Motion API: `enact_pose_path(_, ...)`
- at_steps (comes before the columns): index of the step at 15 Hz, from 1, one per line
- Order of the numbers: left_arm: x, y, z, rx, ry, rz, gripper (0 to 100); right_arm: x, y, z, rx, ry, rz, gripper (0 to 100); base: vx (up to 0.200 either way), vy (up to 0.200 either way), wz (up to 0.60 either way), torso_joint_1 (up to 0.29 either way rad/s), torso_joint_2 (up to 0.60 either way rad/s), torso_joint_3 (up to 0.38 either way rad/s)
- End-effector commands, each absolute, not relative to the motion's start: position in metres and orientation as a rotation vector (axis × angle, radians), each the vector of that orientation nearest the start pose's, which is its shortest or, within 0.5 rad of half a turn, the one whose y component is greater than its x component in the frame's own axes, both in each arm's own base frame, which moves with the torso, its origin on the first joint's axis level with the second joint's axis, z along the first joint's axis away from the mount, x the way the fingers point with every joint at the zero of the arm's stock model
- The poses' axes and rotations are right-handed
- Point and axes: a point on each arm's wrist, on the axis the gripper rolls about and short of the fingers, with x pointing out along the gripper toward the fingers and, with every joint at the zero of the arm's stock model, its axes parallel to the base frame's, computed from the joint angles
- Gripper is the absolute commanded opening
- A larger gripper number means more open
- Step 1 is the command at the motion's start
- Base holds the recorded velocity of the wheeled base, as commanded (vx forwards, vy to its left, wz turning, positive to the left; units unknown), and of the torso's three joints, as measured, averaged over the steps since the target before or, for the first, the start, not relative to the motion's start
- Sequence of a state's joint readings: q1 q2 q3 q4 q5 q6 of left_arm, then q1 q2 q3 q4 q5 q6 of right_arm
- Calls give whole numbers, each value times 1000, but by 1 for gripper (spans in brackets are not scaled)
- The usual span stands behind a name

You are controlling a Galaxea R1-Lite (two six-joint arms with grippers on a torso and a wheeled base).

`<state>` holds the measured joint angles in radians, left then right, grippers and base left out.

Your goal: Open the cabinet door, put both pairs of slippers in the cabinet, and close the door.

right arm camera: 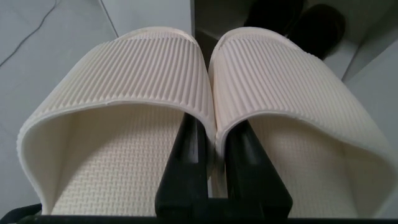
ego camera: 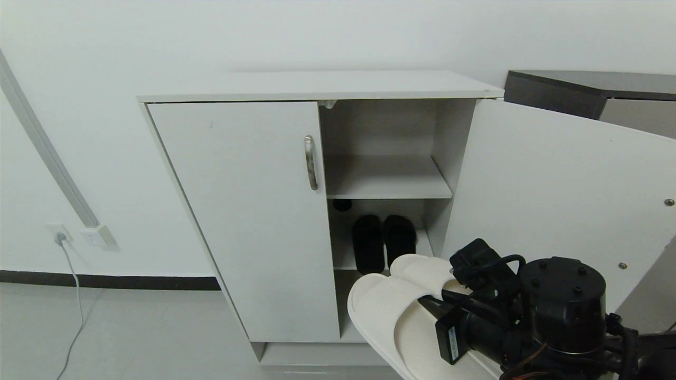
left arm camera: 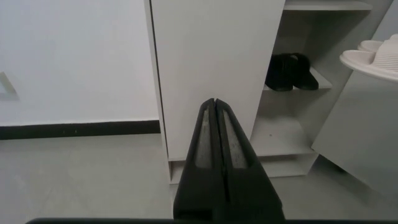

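**White pair held at the open cabinet, toes first**

The right claw [right arm camera: 211, 140] pinches the white slippers [right arm camera: 155, 68] by their two inner walls, one finger inside each, so they hang side by side and touching. Their long axis runs toes-forward from the claw toward the cabinet [ego camera: 317, 84], whose opening lies just ahead of the toes. The right arm is the nearer one. The left claw [left arm camera: 214, 109] is pressed together on nothing, off to the side facing the closed left door [ego camera: 243, 211]. The right door [ego camera: 549, 184] stands swung wide. The black slippers [ego camera: 383, 240] sit on the middle shelf [ego camera: 422, 245], and the upper shelf [ego camera: 388, 182] is bare. The held pair covers most of the bottom compartment [ego camera: 346, 295], so I cannot tell its free room. The heels are hidden behind the wrist.
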<state>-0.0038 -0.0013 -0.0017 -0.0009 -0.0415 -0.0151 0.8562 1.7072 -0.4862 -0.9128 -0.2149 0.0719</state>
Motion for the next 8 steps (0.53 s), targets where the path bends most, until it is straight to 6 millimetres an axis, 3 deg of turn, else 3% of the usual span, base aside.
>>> enact_pose_path(1,-23,-1,76,-15,-3,-45,0,180,200,128,-92,294,625,0,0,0,0,0,0,0)
enact_pose_path(6,-23,-1,76,-14,-3,-45,0,180,200,127,-92,293,622,0,0,0,0,-2,82,62)
enact_pose_path(8,-23,-1,76,-14,-3,-45,0,181,200,126,-93,296,622,0,0,200,0,0,44,29)
